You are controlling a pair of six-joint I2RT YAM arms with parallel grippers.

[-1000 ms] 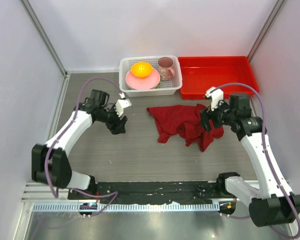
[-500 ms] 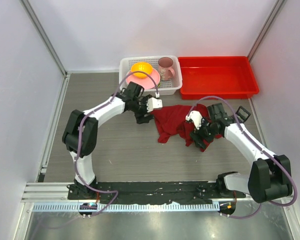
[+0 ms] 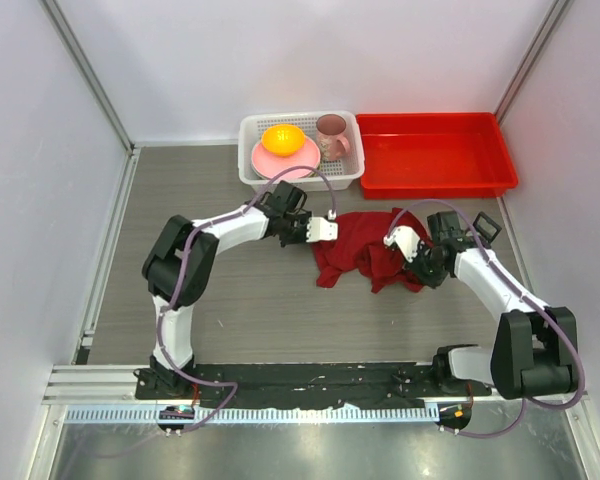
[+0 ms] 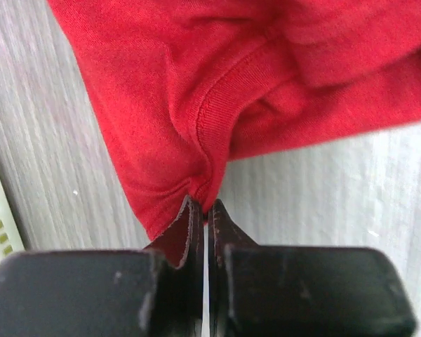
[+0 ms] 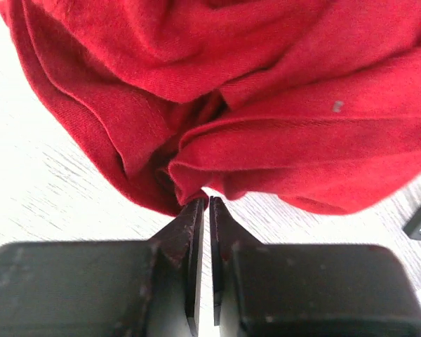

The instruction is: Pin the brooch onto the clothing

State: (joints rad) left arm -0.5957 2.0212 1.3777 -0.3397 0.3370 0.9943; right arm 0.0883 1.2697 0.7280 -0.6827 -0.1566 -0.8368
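The clothing (image 3: 365, 245), a dark red T-shirt, lies crumpled in the middle of the table. My left gripper (image 3: 318, 236) is at its left edge. In the left wrist view that gripper (image 4: 205, 205) is shut on a ribbed hem of the clothing (image 4: 196, 105). My right gripper (image 3: 410, 262) is at the shirt's right side. In the right wrist view its tips (image 5: 205, 200) are shut on a fold of the clothing (image 5: 266, 140). The brooch is out of view; a tiny grey fleck (image 5: 337, 106) on the fabric is too small to identify.
A white basket (image 3: 246, 140) behind the shirt holds a pink plate (image 3: 280, 160), an orange bowl (image 3: 282, 138) and a pink cup (image 3: 330, 135). A red tray (image 3: 435, 185) stands to its right. Grey walls enclose the table on three sides.
Both arms moved down to the shirt. Both grippers, open before, have shut on the shirt's edges.
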